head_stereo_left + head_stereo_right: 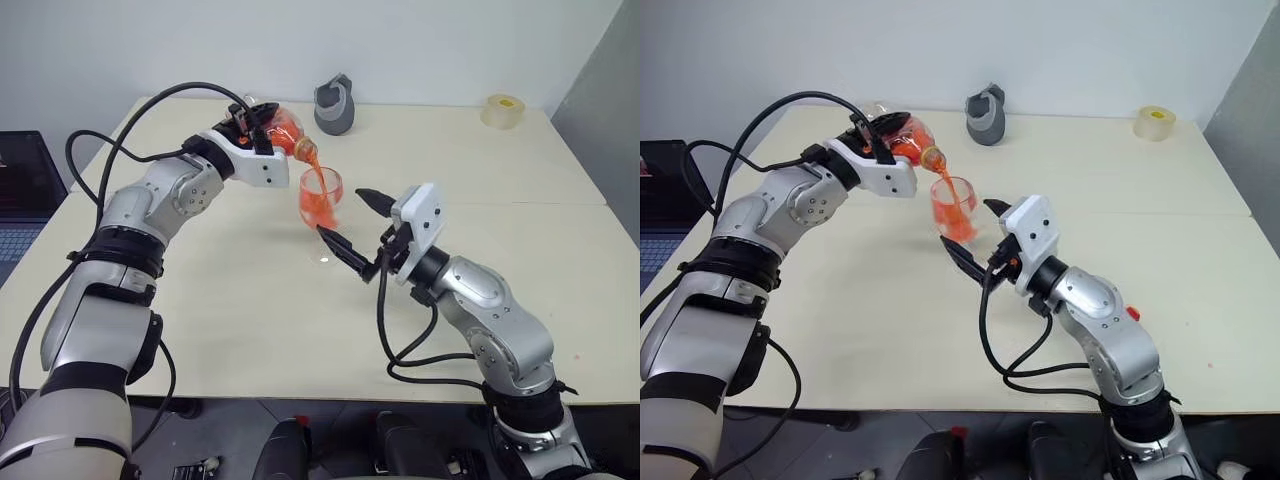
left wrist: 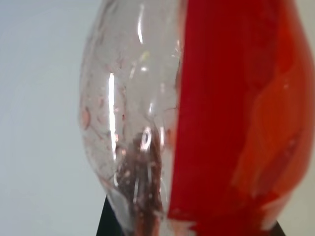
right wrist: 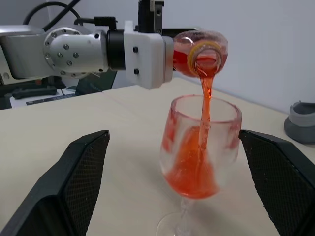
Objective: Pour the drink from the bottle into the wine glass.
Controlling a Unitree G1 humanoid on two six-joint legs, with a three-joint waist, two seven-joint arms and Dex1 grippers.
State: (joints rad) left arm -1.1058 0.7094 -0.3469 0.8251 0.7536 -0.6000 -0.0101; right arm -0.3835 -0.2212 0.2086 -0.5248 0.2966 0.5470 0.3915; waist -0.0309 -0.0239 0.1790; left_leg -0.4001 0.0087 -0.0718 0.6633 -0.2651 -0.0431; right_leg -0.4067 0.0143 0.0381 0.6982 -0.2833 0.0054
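Left gripper [image 1: 262, 122] clamps the tipped bottle [image 1: 286, 128], red drink [image 3: 204, 105] streaming into the wine glass [image 3: 201, 162].

Head stereo pair: high, facing forward and down over the desk [image 1: 520, 160] to its far edge, sharing one scene | Left wrist: pressed close against the bottle [image 2: 197, 118] | Right wrist: near, level, facing the wine glass [image 3: 202, 147]; shared with head views.
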